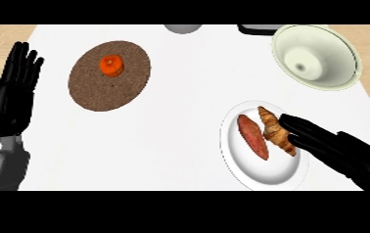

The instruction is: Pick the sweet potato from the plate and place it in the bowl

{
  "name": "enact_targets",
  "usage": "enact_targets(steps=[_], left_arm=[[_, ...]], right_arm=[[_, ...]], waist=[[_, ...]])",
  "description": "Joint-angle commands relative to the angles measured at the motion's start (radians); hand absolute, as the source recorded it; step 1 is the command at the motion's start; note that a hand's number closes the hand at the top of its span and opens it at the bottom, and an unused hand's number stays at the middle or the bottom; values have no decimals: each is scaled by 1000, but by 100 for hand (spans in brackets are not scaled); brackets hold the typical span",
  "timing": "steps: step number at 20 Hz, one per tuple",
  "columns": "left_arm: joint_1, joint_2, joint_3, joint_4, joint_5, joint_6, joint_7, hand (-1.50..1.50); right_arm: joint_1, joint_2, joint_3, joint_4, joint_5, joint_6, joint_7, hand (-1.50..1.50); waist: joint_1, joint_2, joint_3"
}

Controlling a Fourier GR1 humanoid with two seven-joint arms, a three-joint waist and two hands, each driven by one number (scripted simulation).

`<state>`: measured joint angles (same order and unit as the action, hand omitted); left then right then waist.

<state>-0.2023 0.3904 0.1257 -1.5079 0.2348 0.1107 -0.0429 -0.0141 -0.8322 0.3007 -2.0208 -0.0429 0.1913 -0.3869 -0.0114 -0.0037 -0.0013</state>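
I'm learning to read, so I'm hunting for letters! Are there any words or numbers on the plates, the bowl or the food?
None: no words, numbers or signs show anywhere. The white plate, sweet potato, croissant, bowl and brown round mat are all plain.

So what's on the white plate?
A sweet potato and a croissant lie side by side on the plate. The right hand covers the plate's right edge, so nothing under it can be seen.
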Motion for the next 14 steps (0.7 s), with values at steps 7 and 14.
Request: enact_targets(steps=[7, 14], left_arm=[[-30, 24, 27, 13, 9, -18, 30, 0], [-20, -17, 8, -6, -10, -26, 8, 0]], right_arm=[[-90, -314, -85, -50, 63, 289, 176, -150], [-198, -225, 17, 50, 231, 403, 176, -150]], waist=[[10, 3, 0], [30, 6, 1]])
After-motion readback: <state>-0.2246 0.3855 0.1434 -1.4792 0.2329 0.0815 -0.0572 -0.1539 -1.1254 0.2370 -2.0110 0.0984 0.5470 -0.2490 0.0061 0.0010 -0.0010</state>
